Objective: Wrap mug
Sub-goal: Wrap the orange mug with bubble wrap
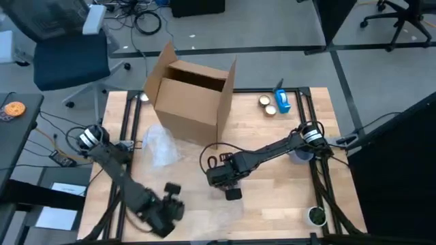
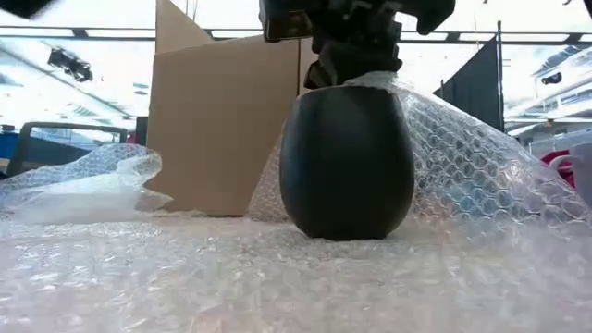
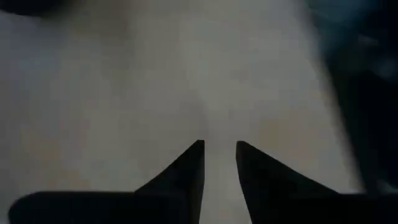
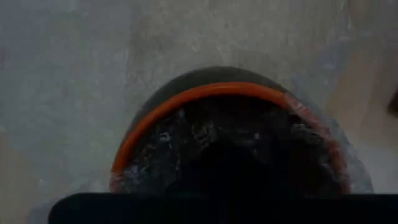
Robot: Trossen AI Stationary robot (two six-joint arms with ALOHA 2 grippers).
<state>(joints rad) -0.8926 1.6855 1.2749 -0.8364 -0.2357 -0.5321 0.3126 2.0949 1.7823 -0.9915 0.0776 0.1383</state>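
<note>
The right gripper point(image 2: 356, 65) sits directly on the dark mug's point(image 2: 347, 162) rim; its finger spread is hidden. Bubble wrap point(image 2: 472, 176) drapes beside it. The left gripper point(image 3: 219, 163) hovers empty, fingers narrowly parted.

Black mug point(image 2: 347, 162) with orange rim, clear bubbled wrap point(image 2: 481, 176), brown cardboard box point(image 1: 194, 92).

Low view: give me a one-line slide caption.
Dark mug upright on bubble wrap, right pincer at its rim, cardboard box behind.
</note>
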